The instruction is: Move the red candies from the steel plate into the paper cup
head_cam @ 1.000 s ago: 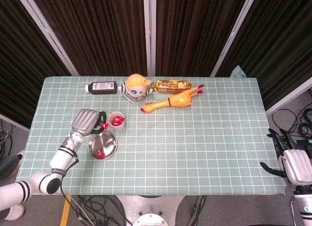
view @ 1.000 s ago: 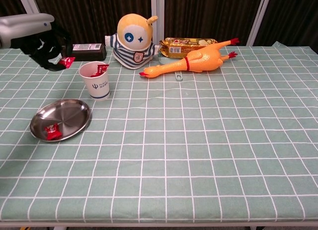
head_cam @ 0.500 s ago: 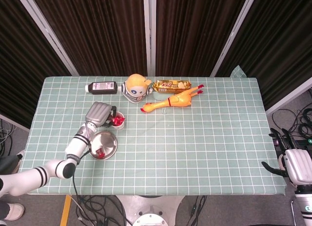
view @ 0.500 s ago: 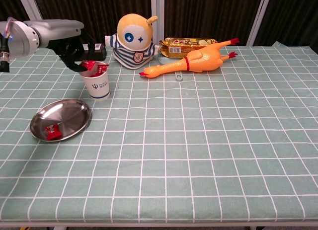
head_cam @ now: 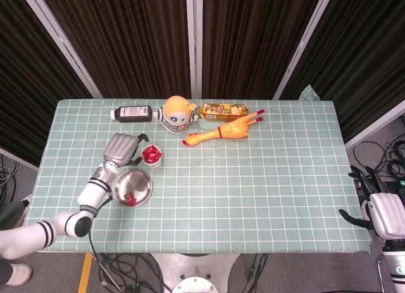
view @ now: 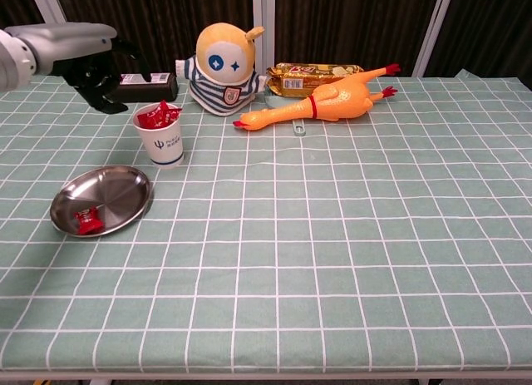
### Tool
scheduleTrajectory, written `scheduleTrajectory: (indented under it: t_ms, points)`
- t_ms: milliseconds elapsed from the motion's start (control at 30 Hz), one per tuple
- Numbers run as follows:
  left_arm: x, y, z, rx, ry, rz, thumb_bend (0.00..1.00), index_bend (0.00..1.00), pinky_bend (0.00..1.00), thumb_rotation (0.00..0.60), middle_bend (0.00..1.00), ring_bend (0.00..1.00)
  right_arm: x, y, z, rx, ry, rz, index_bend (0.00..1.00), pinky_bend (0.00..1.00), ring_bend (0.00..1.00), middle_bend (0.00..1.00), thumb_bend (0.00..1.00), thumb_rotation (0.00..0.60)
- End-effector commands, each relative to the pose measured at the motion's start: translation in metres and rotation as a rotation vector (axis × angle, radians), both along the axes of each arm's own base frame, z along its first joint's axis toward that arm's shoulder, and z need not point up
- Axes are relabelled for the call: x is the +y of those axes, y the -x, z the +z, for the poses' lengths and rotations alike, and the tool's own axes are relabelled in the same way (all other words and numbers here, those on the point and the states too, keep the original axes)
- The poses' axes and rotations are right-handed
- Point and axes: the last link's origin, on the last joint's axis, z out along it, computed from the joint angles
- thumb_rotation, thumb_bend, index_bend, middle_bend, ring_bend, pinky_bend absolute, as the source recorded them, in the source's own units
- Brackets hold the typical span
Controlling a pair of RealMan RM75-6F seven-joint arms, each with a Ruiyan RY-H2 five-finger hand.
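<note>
Left hand (view: 98, 76) empty, fingers spread, hanging at the paper cup's (view: 160, 135) 10 o'clock.
1 red candy (view: 86, 220) lies on the steel plate (view: 125, 185); others fill the cup.

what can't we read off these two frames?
- Candy count in the white paper cup: pile overlaps in both views, too small from the head.
- Right robot hand: at the head view's edge, fingers unclear; absent from chest view.
- Black bottle: left robot hand hides part in chest view.
</note>
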Motion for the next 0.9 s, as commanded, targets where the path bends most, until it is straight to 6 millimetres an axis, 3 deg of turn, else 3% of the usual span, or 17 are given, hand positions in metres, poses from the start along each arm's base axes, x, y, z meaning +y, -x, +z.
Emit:
scheduleTrajectory:
  t_ms: [33, 367, 900]
  points:
    - [-0.016, 0.015, 0.013, -0.016, -0.027, 0.006, 0.32, 0.36, 0.98, 0.600, 0.88, 0.79, 0.000, 0.000, 0.000, 0.000, -0.002, 0.001, 0.04, 0.23, 0.01, 0.20, 0.08, 0.600]
    - [-0.060, 0.055, 0.016, 0.021, -0.004, 0.013, 0.32, 0.46, 0.98, 0.600, 0.88, 0.79, -0.002, -0.004, -0.003, -0.001, -0.014, 0.016, 0.04, 0.23, 0.01, 0.20, 0.08, 0.600]
    - [-0.102, 0.073, -0.022, 0.116, 0.120, -0.040, 0.25, 0.49, 0.98, 0.600, 0.88, 0.79, 0.001, -0.004, -0.003, -0.001, -0.011, 0.016, 0.04, 0.23, 0.01, 0.20, 0.08, 0.600]
